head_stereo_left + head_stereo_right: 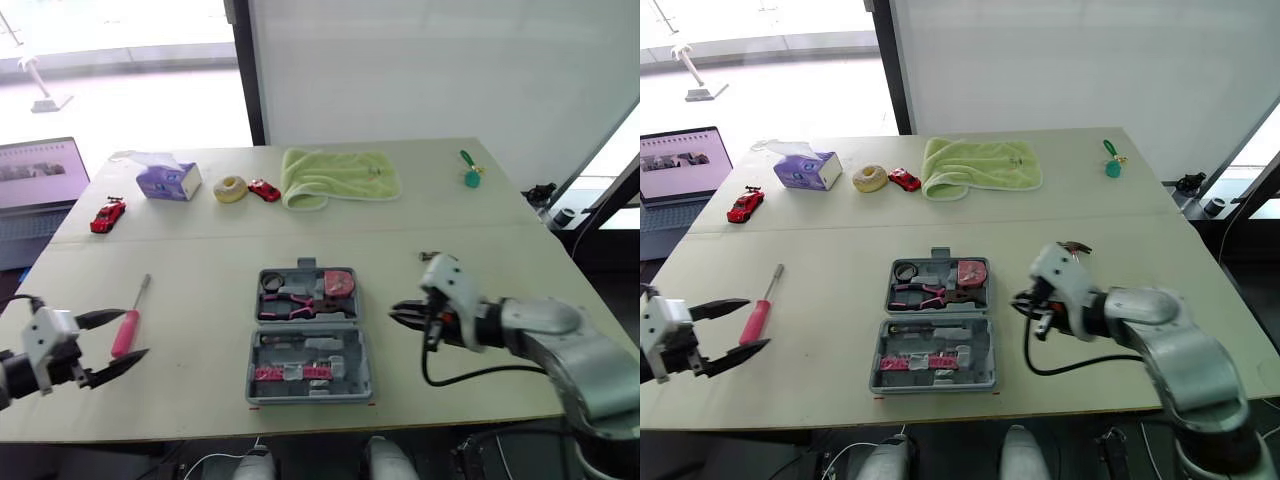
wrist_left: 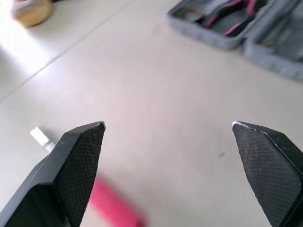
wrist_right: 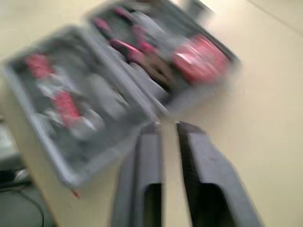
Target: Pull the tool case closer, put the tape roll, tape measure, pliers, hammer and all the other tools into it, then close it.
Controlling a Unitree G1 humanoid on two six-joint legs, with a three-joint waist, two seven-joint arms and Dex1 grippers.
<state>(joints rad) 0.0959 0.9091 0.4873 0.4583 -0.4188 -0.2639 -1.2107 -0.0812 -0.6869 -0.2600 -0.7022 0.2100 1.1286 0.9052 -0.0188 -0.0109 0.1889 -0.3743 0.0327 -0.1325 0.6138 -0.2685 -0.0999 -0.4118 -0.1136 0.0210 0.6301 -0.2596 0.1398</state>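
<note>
Centrally, grey rect. plastic tool case (image 1: 310,326)

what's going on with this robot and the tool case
A two-armed robot is packing tools. The grey tool case lies open in the middle of the table, with several tools in it. A pink-handled screwdriver lies on the table to the case's left. The left hand hovers open right by its handle and is not gripping it yet. The right hand is beside the case's right edge, fingers nearly together, holding nothing.
</note>
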